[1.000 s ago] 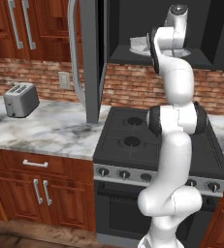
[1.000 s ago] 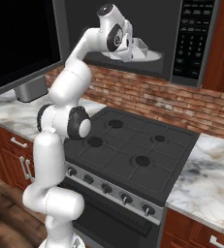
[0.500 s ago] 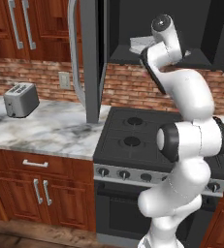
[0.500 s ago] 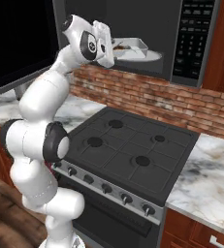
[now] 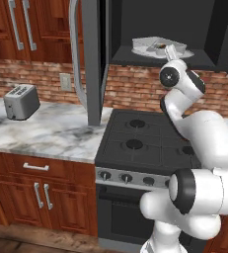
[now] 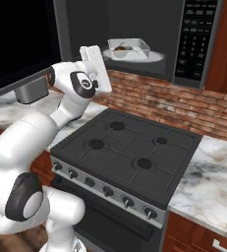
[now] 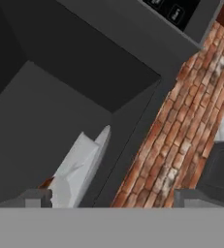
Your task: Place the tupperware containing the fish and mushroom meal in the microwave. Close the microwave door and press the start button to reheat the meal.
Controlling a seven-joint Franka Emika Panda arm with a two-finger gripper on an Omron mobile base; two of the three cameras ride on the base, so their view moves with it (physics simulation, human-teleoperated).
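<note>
**Desk:** What does the frame show?

**Photographer:** A kitchen robot's meal sits in the microwave. The tupperware [image 6: 129,48] rests on the pale turntable [image 6: 152,56] inside the microwave [image 6: 134,29], with the fish and mushroom meal [image 6: 120,48] lying in it as small dark pieces. The gripper [image 6: 96,66] hangs just outside the microwave's mouth, below its front edge, fingers spread wide and holding nothing.

**Desk:** And the door?

**Photographer:** The microwave door [image 5: 92,59] stands wide open to the left of the microwave, edge-on to the left base camera, its long silver handle [image 5: 75,54] on the outer face. The keypad [image 6: 196,34] is on the microwave's right side.

**Desk:** So the step in hand is closing up?

**Photographer:** That's my reading. To do it well, the hand should drop clear of the microwave's lower lip first so it doesn't clip the container or turntable, then swing round to the door's outer face. A steady push near the free edge, following the door's arc toward the microwave, should carry it home. It must seat fully before the start key is pressed. The tip should strike that key squarely, not its neighbours.
</note>
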